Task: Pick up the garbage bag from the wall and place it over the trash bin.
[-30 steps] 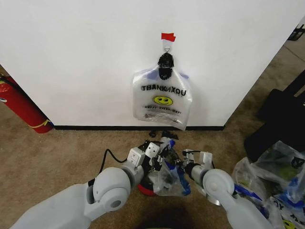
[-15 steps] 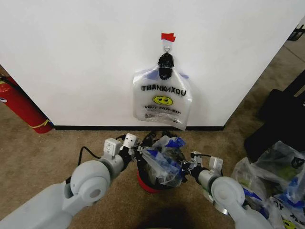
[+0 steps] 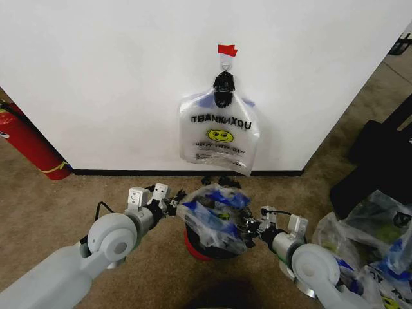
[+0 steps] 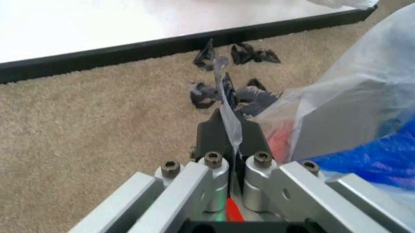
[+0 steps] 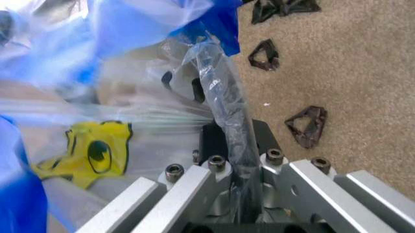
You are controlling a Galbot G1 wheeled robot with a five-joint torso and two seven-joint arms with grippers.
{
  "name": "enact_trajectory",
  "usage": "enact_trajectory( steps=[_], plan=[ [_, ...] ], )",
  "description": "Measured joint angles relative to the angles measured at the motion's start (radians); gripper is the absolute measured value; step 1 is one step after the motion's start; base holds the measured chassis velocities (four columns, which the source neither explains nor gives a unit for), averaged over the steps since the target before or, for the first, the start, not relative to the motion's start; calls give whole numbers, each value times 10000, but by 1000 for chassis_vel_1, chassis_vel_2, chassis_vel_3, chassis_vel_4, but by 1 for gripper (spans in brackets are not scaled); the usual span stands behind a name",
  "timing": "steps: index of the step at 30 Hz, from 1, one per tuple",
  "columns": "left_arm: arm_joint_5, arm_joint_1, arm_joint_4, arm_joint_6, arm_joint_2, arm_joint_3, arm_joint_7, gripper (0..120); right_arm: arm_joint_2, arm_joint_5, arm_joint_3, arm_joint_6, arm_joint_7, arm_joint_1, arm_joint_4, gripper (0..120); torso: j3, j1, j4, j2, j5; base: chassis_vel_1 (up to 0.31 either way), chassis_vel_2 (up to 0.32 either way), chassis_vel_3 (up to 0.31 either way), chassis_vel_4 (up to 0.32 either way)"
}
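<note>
Over the trash bin (image 3: pixel 201 248), garbage bag (image 3: pixel 215 215) stretched wide between both claws. Left claw (image 3: pixel 175 206) at 9 o'clock clamped on its edge, right claw (image 3: pixel 250 226) at 3 o'clock pinching the opposite edge. Second bag (image 3: pixel 219 132) hangs on the wall (image 3: pixel 116 84) at 12 o'clock.

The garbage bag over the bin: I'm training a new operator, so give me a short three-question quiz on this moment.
1. True or false: the garbage bag is stretched between the left claw and the right claw.
2. What does the bag hang above? A) the fire extinguisher B) the trash bin C) the black bag
3. Fill in: another smiley bag hangs from a hook on the ___.

Key: 1 true; 2 B; 3 wall.
</note>
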Motion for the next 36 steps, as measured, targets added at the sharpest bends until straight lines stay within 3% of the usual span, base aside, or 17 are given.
enact_trajectory(
  steps=[12,20,25,28,32,34,36],
  plan=[
    [1351,1026,744,-333,276,-13,1183,0,101,103,155,87,-51,-280,193,0,0,0,2,0,-1,0,0,0,0],
    [1443,1679,415,-359,116,-254,1344,3,163,23,258,235,-56,-468,213,0,0,0,2,0,-2,0,0,0,0],
    [1371,2050,-707,-356,228,-1041,976,26,216,-136,307,308,-80,-505,133,0,0,0,1,0,0,0,0,0,0],
    [1373,2072,-1051,-357,391,-1150,942,32,225,-150,359,324,-90,-532,129,0,0,0,3,0,2,0,0,0,0],
    [1007,2809,-2650,-249,872,-2185,546,51,238,-253,428,396,-132,-491,-19,0,-1,0,5,1,3,0,0,0,0],
    [974,2922,-2970,-307,956,-2338,470,59,227,-401,429,432,-205,-514,-49,0,-1,0,4,2,-2,0,0,0,0],
    [962,2911,-3054,-326,999,-2335,467,61,212,-471,428,444,-237,-530,-51,0,0,0,4,2,-2,0,0,0,0]
  ],
)
